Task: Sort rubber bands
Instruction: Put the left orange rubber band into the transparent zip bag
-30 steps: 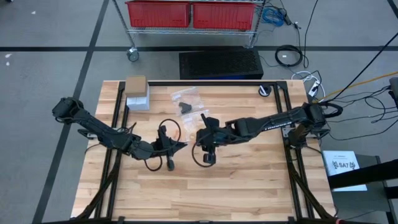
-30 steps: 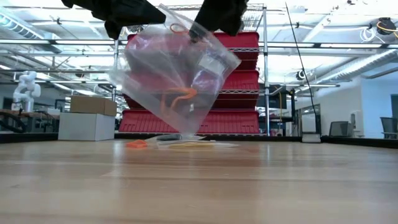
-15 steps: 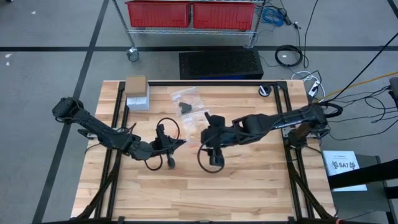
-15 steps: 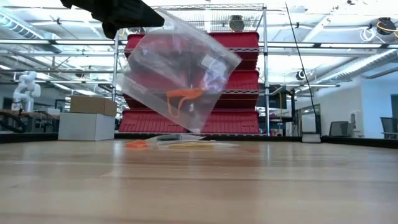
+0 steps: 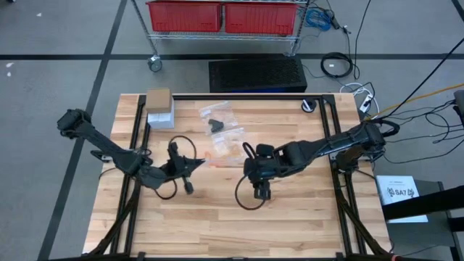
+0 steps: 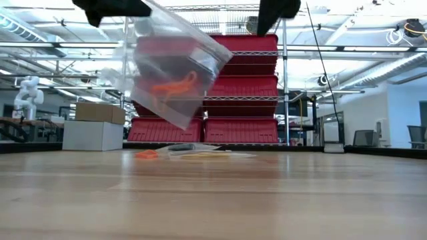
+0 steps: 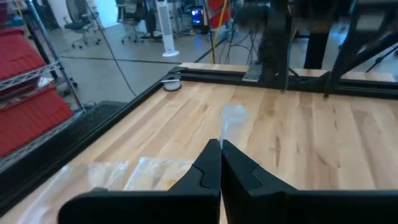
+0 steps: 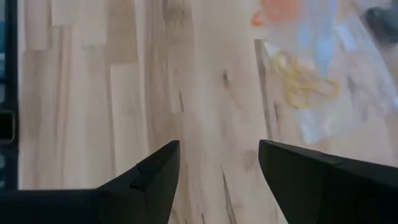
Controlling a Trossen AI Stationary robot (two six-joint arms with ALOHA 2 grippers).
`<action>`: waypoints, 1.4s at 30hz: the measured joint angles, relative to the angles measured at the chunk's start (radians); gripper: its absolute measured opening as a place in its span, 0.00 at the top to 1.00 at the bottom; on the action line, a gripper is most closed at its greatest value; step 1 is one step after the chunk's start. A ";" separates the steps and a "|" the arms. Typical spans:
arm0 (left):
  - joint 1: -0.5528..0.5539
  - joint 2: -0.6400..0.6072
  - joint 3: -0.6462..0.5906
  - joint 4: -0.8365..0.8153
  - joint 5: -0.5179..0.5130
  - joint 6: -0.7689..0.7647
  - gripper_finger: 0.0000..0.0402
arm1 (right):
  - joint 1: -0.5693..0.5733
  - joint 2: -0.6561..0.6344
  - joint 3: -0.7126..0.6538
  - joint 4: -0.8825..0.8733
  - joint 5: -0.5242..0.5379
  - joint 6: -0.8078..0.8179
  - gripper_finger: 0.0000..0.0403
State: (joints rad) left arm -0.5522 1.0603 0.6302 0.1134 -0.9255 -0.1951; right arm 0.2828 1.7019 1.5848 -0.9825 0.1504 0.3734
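My left gripper (image 5: 191,165) is shut on a clear plastic bag (image 6: 170,70) that carries orange rubber bands (image 6: 172,87) inside. In the left wrist view its fingers (image 7: 219,158) are closed, with bag film (image 7: 124,174) beside them. My right gripper (image 5: 262,191) is open and touches nothing, over bare wood right of the bag; in the low view it shows at the top (image 6: 277,8). A flat bag with pale yellow bands (image 8: 305,87) lies on the table, with loose orange bands (image 6: 147,154) next to it. My left gripper pinches the clear bag by its top edge (image 6: 137,15), between the two shut fingers. The bag hangs below the fingers, tilted, and is lifted clear of the table. The orange bands sit in its lower part.
A cardboard box (image 5: 158,97) on a white box (image 5: 161,118) stands at the far left corner. Another clear bag with black pieces (image 5: 217,122) lies near the far edge. Black cable loops (image 5: 246,192) hang from both arms. Bare wood stretches along the near side.
My right gripper has come away from the bag's mouth and moved toward the table's near edge and right. My left gripper has moved toward the table's left with the bag, which has swung up higher and hangs from it alone.
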 joint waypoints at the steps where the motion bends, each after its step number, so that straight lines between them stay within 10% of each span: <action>1: -0.007 -0.027 0.000 -0.039 -0.001 -0.016 1.00 | -0.001 0.000 -0.040 0.052 -0.003 0.006 0.48; 15: -0.178 -0.336 0.000 -0.449 -0.283 -0.206 1.00 | -0.090 0.200 -0.393 1.084 -0.011 0.011 0.48; 34: -0.197 -0.397 0.000 -0.712 -0.340 -0.402 1.00 | -0.214 0.722 0.260 0.644 0.175 0.173 0.34; 42: -0.211 -0.397 0.000 -0.715 -0.340 -0.408 1.00 | -0.209 0.781 0.356 0.531 0.205 0.143 0.68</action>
State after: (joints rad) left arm -0.7631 0.6632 0.6300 -0.6015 -1.2656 -0.6034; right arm 0.0742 2.4829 1.9408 -0.4516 0.3550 0.5164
